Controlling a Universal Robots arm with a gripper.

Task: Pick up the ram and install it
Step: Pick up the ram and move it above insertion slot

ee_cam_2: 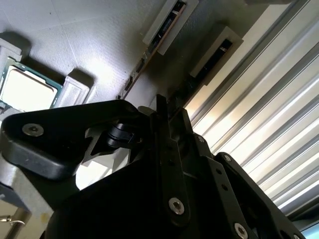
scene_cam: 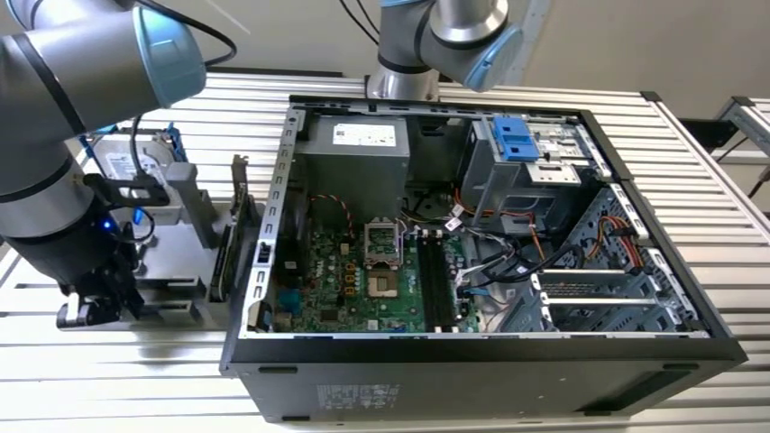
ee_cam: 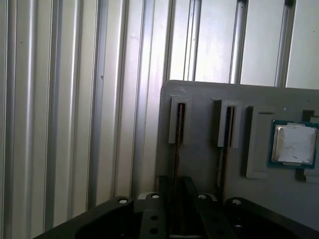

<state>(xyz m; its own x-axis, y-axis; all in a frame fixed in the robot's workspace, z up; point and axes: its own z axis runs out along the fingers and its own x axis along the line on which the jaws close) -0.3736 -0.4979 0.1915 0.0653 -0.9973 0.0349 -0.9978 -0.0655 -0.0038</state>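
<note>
**Pick-up step, judged in hand.** The gripper [scene_cam: 90, 311] hangs over the grey holder [ee_cam: 204, 94] on the table, at the exterior view's left of the open case [scene_cam: 481, 361]. In the first wrist view it lines up with the ram [ee_cam: 176, 159], which stands on edge in the slot farther from the CPU [ee_cam: 294, 144]. The gripper is not clamped. Freeing the ram calls for a square hold and a straight pull. The print on the label [scene_cam: 364, 135] is unreadable.

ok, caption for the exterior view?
Arm's hand low at the grey parts tray, beside the open computer case on the slatted table.
</note>
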